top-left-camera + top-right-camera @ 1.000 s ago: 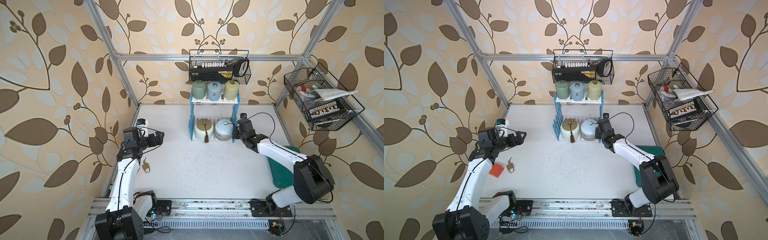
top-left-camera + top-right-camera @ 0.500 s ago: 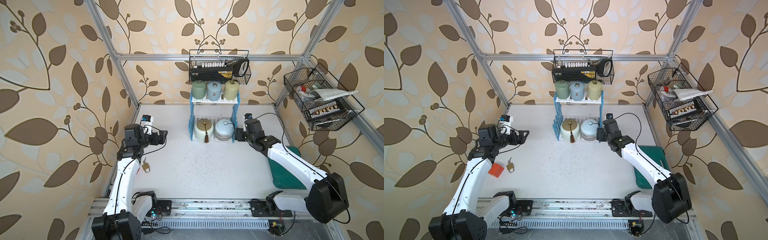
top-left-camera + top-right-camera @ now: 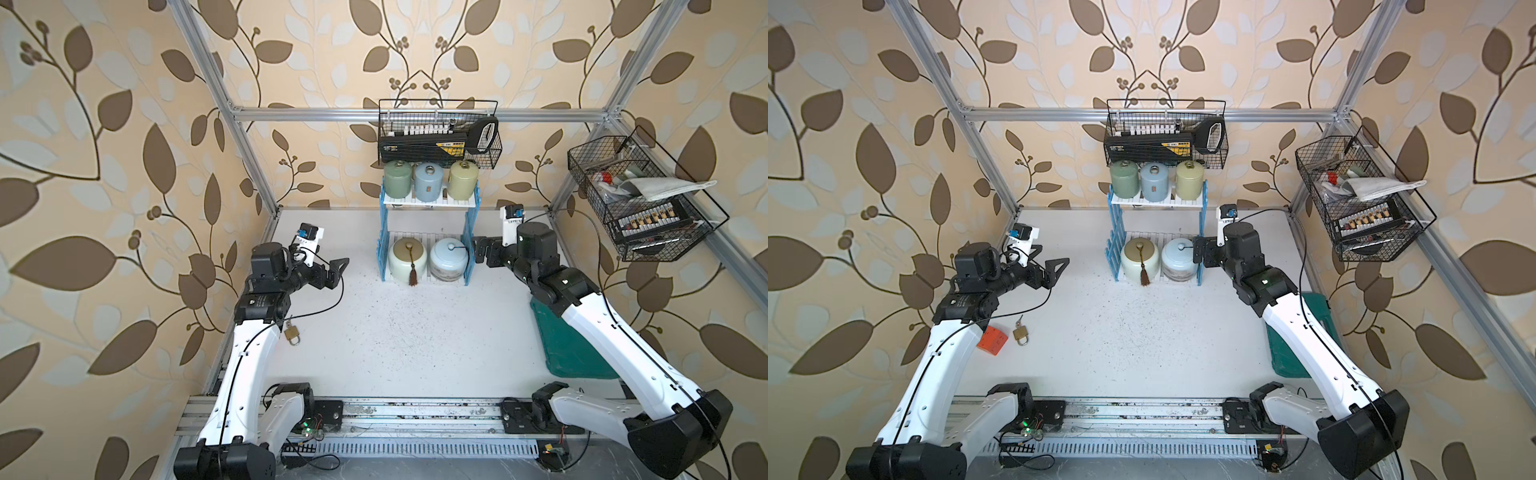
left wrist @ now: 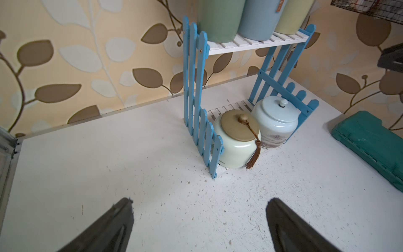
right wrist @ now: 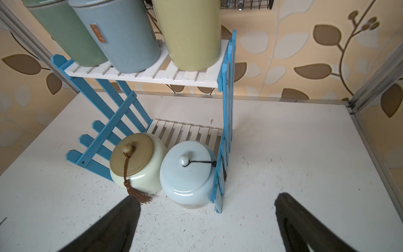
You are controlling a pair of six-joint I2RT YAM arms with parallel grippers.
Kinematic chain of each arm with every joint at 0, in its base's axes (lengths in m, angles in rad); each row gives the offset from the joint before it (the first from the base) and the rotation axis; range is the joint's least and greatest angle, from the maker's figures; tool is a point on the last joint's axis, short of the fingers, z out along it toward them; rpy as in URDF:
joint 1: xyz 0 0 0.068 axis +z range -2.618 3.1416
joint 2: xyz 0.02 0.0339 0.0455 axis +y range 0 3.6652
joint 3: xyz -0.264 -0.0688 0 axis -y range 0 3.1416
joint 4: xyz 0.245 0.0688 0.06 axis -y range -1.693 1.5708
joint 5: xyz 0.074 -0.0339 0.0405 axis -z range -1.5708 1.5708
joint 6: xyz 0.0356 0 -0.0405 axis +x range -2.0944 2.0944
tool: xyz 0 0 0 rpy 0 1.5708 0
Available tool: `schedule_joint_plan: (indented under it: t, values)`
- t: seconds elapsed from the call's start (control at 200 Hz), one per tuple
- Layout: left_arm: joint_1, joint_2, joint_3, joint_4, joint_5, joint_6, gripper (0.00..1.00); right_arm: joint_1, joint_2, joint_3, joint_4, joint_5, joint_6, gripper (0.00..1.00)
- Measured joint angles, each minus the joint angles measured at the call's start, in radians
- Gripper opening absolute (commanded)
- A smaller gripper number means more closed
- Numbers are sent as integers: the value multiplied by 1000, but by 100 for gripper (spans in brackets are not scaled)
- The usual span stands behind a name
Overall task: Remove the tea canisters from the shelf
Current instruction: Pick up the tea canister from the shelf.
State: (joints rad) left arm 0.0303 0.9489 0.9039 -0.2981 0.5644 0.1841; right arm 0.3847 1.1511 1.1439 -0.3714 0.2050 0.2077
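One shelf (image 3: 428, 202) carries three slim cylinders on its upper board: the dark green canister (image 3: 398, 181), the light blue canister (image 3: 429, 183) and the yellow-green canister (image 3: 462, 180). It also carries two squat ones below, the cream jar (image 3: 408, 257) on the left and the white-blue jar (image 3: 448, 257) on the right, five in all. Two wire baskets hang, the far basket (image 3: 492, 141) and the right basket (image 3: 582, 174), while one padlock (image 3: 292, 334), one orange block (image 3: 992, 340) and one green case (image 3: 565, 353) lie loose.

left gripper (image 4: 199, 201) spread wide over worktop (image 4: 109, 163) | shelf (image 4: 194, 87) lower tier: cream canister (image 4: 237, 141) beside white-blue canister (image 4: 275, 124) | upper tier: green canister (image 4: 218, 19), blue canister (image 4: 257, 19), yellow canister (image 4: 292, 17)
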Motion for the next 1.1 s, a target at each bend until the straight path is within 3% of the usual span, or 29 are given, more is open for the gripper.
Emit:
schedule_joint_plan:
  t: [0.34, 0.735, 1.105]
  values:
    - [-6, -1, 5, 156, 77, 71, 99, 0, 98, 195, 10, -8, -124, 99]
    - [23, -34, -97, 545, 100, -158, 99, -33, 380, 543, -67, -64, -166, 99]
    - [63, -51, -101, 566, 101, -269, 99, -79, 581, 782, -122, -105, -117, 99]
